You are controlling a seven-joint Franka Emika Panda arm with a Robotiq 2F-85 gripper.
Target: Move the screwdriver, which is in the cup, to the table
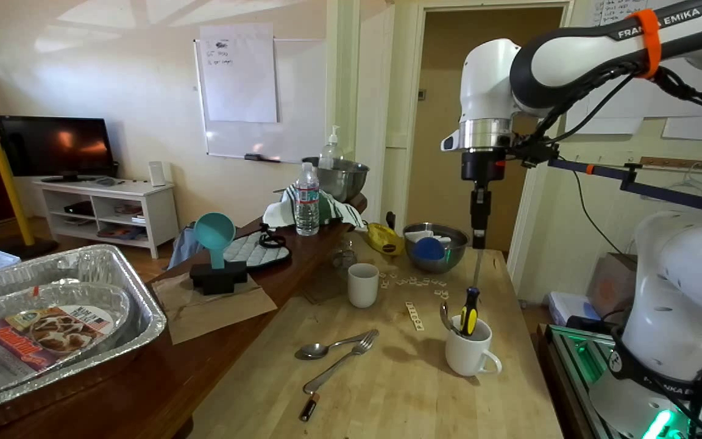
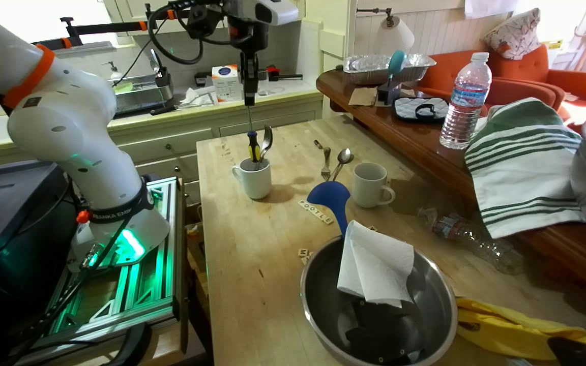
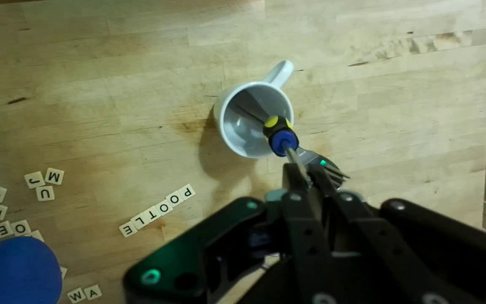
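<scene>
The white mug (image 1: 468, 353) stands upright on the wooden table (image 1: 387, 396); it also shows in an exterior view (image 2: 256, 182) and the wrist view (image 3: 226, 112). The screwdriver (image 1: 468, 318) points shaft up, its yellow-and-black handle partly in the mug's mouth; it also shows in an exterior view (image 2: 254, 147) and the wrist view (image 3: 283, 137). My gripper (image 1: 479, 244) is above the mug, its fingertips closed around the upper end of the thin shaft, as the wrist view shows (image 3: 306, 173). The mug's rim hides the handle's lower end.
A fork (image 3: 325, 162) leans in the same mug beside the screwdriver. Another white mug (image 2: 369, 184), a spoon (image 1: 314, 350), a second fork (image 1: 336, 367), letter tiles (image 1: 414, 316) and a metal bowl (image 2: 313, 315) with a blue ladle (image 2: 329, 195) are on the table.
</scene>
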